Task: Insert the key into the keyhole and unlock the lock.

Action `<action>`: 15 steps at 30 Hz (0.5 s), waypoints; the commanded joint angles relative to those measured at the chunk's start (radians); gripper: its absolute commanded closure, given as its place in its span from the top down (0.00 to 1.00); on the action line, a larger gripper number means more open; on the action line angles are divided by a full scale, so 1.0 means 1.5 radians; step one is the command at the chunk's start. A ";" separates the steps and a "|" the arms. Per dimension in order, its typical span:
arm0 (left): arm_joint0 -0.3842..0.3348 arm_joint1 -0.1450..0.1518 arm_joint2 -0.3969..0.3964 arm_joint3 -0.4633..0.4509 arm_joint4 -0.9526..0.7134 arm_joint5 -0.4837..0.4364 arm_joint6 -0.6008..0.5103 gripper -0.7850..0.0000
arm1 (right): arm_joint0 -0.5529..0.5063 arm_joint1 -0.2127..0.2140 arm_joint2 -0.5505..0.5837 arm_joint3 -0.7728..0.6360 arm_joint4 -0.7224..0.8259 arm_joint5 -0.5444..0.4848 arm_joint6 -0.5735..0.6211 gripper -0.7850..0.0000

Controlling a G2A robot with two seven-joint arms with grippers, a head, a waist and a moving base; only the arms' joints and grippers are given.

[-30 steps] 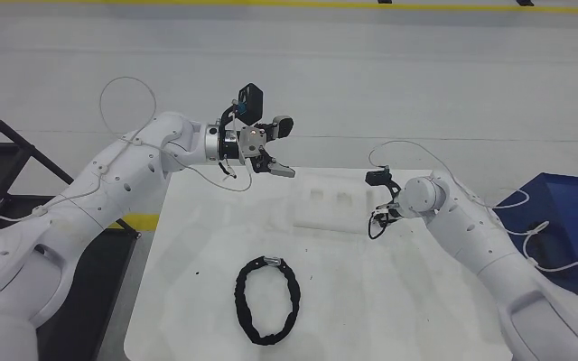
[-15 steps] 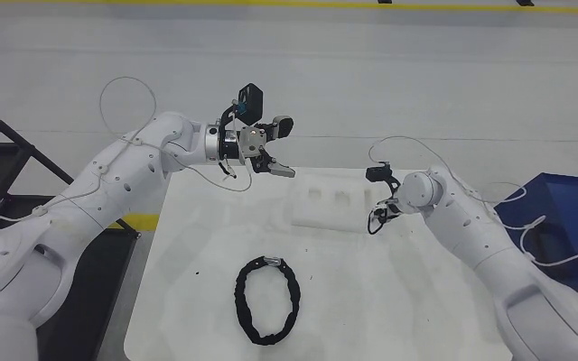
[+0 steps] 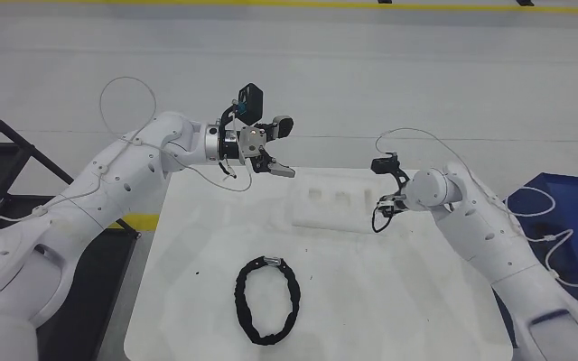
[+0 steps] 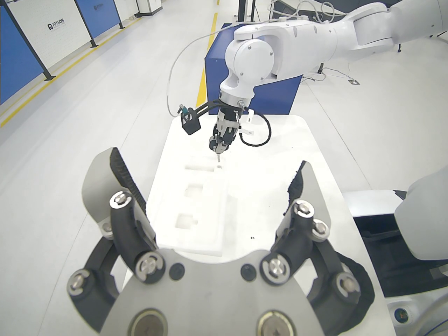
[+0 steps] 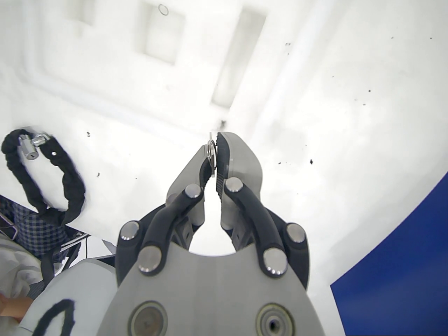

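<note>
1. Now the right end effector (image 5: 213,155) is pinching the key (image 5: 210,149) above the tray (image 3: 307,215), for carrying.
2. The left end effector (image 3: 284,149) is hovering spread apart; the lock (image 3: 266,300) is lying near the front edge of the counter (image 3: 406,298).

Lock (image 3: 266,300) lies on table (image 3: 406,298), before the tray (image 3: 334,209).

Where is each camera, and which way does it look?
Top view: above the arms, looking down at the table; both arms, left tool and right tool show.
Left wrist view: on the left wrist, looking across the foam tray at the right arm; own open tool shows.
Right wrist view: on the right wrist, looking down at foam tray and chain lock; own tool shows, shut on key.
Shared: all see the foam tray; top and right wrist views see the chain lock.
</note>
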 commanded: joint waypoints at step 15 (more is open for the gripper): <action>0.000 0.000 0.000 0.000 0.000 0.000 0.000 1.00 | -0.266 0.075 0.322 -0.289 0.257 -0.169 -0.074 0.00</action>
